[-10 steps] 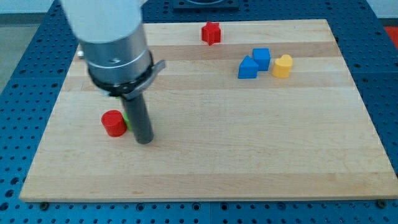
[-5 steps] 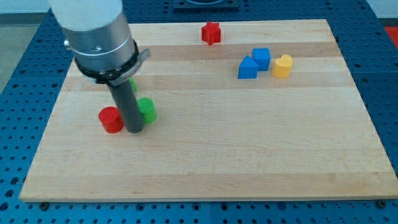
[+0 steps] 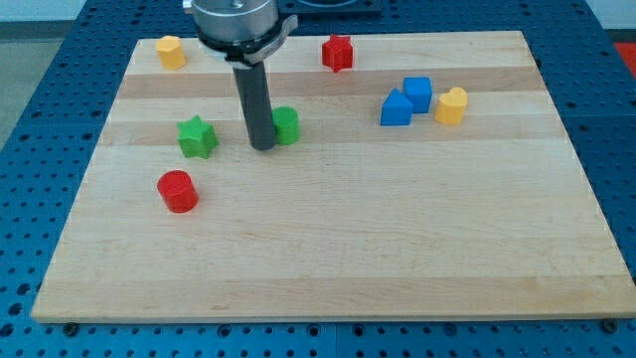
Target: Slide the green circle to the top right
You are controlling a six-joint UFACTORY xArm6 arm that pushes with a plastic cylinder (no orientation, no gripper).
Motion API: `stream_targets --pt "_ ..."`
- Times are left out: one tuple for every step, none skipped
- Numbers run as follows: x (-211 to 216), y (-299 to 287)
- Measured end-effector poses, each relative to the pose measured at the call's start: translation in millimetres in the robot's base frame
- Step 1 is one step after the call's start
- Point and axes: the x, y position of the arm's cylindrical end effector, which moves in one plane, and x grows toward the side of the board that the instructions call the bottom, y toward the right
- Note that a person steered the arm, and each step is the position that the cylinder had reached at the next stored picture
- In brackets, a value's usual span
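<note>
The green circle (image 3: 286,125) is a short green cylinder on the wooden board (image 3: 328,249), left of centre in the upper half. My tip (image 3: 262,146) rests on the board right against the green circle's left side, partly hiding it. The rod rises straight up to the grey arm body at the view's top.
A green star (image 3: 197,136) lies left of my tip. A red cylinder (image 3: 178,191) sits lower left. A yellow block (image 3: 170,51) is at top left, a red star (image 3: 338,53) at top centre. Two blue blocks (image 3: 405,101) and a yellow block (image 3: 451,104) cluster at upper right.
My tip has moved up and to the right, pushing the green circle away from the red cylinder. The arm body now uncovers the green star and the top-left yellow block.
</note>
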Motion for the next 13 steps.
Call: stream_targets --pt "-25 3" --pt "-36 15" --pt "-36 37" --pt "-36 50" --pt "-36 66" --pt "-36 85" --pt "-36 95" --pt "-36 102" --pt "-36 108" --pt "-53 115" --pt "-58 148" --pt "-61 167" --pt "-82 169"
